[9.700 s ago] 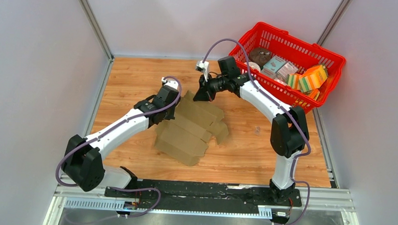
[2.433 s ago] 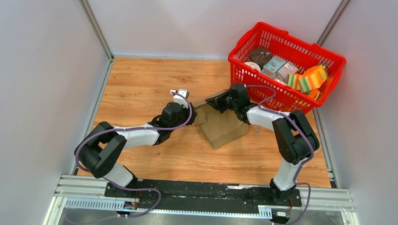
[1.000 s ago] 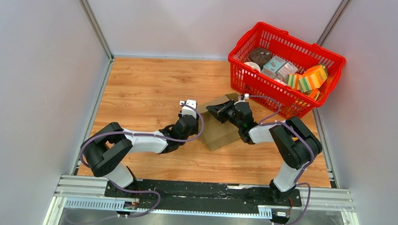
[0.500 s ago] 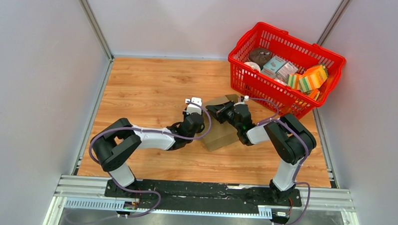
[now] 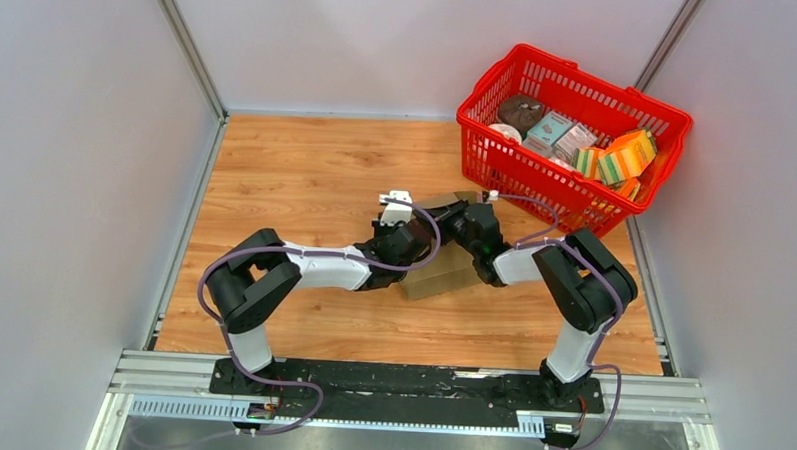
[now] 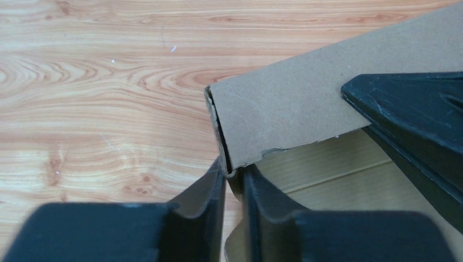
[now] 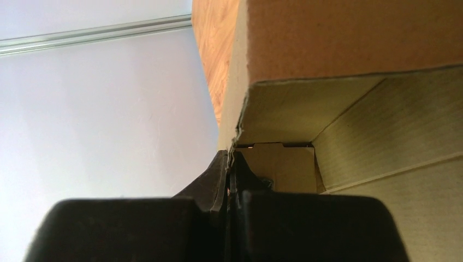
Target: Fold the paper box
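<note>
A wall edge of the paper box is being pinched by the left gripper, whose fingers are narrowed to a slit with the cardboard corner between them. Another edge is being clamped by the right gripper, with its fingers pressed together on the sheet. The box is being held mid-way across the bench, near the red basket, with its open side turned upward. Its long axis is being largely hidden by the arms and seems to be running near-to-far.

It was a robot lab cell: plain panel walls on aluminium framing enclosed a wood-grain tabletop.
</note>
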`<state>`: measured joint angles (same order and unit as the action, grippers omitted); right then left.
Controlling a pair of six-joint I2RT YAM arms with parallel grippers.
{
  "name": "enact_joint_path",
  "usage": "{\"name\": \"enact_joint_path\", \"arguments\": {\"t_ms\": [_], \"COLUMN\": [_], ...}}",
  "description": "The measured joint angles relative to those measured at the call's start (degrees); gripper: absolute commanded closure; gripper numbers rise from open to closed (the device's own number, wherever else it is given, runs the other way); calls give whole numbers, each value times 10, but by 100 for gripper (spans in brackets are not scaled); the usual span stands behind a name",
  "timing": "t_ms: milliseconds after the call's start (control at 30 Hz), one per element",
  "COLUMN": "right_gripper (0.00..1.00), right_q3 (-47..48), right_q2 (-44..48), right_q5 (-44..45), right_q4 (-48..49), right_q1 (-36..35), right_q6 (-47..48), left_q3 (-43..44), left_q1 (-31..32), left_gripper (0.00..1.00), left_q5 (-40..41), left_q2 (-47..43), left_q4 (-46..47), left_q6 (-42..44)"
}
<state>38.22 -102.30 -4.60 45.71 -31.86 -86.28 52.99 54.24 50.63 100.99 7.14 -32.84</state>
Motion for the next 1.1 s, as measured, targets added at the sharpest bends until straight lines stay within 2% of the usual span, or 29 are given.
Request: {"name": "enact_joint_path", "arguments": {"t_ms": [67,133,267,300,367,733,933,1067,1100], "right_gripper": [100,100,100,100,100,99,99,100,100], "right_q3": [11,22,27,27,26,13,14,14,14], "right_q2": [1,2,12,18,34,93,96,99,99], "right_q5": [-7,-17,-27,-24,-10,79,97,97,96], "right_q4": [-21,-40,-70,-78,-103,-175,-190,-193,-192], "right_q1": [0,-2,-7,-7,-10,-55,-62,-70,-70], "right_q6": [2,4,11,14,20,11,9,9,8], "left_q3": [0,0,1,3,15,61,22,-14,-14], "left_q1": [1,1,-1,-3,-8,-9,-9,-13,-14], "left_gripper": [65,66,85,96,100,100,100,84,85], "left_q5": [5,7,16,23,32,43,36,23,21], "left_q2": [3,10,27,30,37,53,40,22,21], "left_q4": [0,0,0,-6,-18,-97,-32,16,16], "left_q6": [0,3,11,12,8,-47,-34,-25,-26]}}
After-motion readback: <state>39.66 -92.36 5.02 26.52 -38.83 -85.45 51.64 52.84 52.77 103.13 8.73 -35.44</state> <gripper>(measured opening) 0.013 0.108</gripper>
